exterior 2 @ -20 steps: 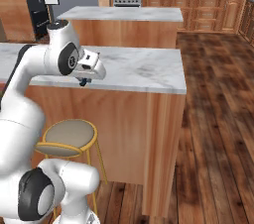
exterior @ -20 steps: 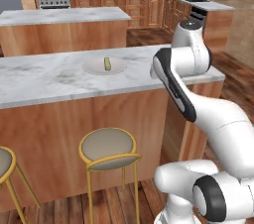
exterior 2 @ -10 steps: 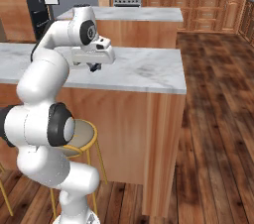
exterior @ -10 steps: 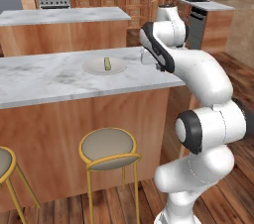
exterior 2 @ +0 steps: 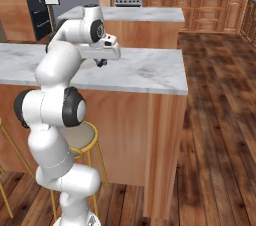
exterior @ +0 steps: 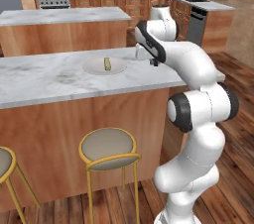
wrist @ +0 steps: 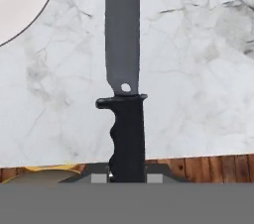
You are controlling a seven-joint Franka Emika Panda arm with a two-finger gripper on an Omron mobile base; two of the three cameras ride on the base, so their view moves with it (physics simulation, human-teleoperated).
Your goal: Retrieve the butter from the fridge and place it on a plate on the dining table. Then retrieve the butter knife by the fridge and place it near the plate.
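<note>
A long marble-topped table (exterior: 49, 77) with orange-brown wood sides carries a round off-white plate (exterior: 94, 67) near its right end. A small pale-yellow butter (exterior: 106, 63) stick lies on the plate, just right of its centre.

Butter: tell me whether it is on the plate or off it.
On it. The butter lies inside the rim of the plate on the dining table.

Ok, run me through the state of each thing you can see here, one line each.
butter: lying on the plate.
plate: flat on the dining table.
butter knife: held by its handle, blade over the marble beside the plate.
gripper: shut on the butter knife.
stool: upright, unoccupied.
</note>
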